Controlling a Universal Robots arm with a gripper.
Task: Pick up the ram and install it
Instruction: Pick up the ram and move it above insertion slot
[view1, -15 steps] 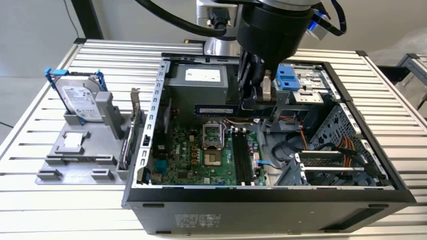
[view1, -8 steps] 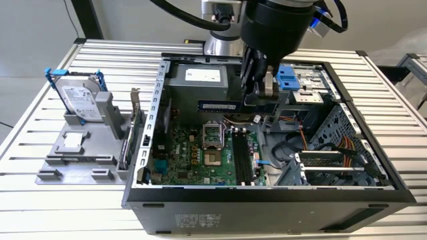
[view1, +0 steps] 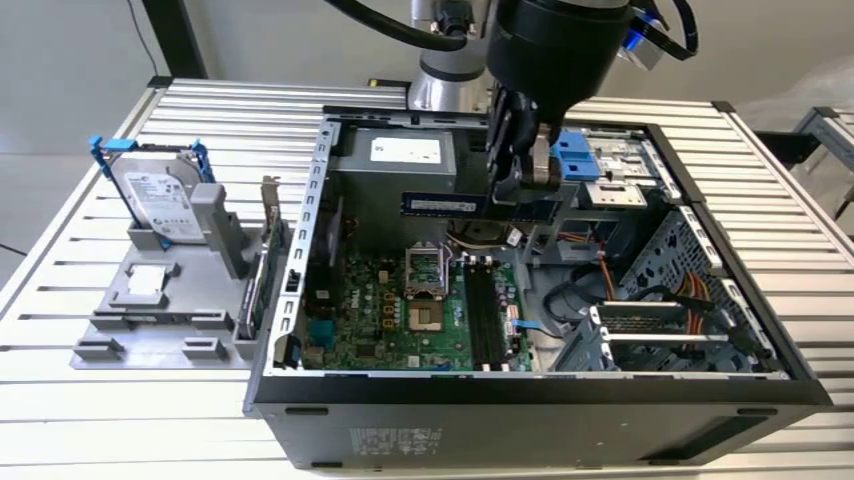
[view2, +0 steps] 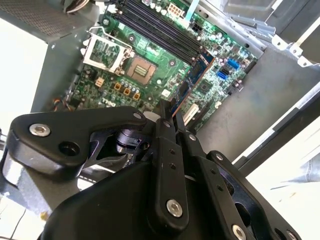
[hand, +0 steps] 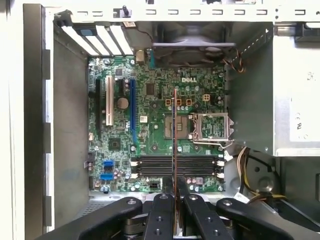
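My hand (view1: 521, 195) is clamped on the ram (view1: 442, 205), high above the slots (view1: 487, 318). I judge the ram's long axis lies crosswise to theirs.

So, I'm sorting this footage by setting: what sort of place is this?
Probably a robotics lab or test bench for PC assembly: an opened computer case lies on a slatted metal table, a hard drive stands in a grey fixture, and the gripper holds the ram above the motherboard.
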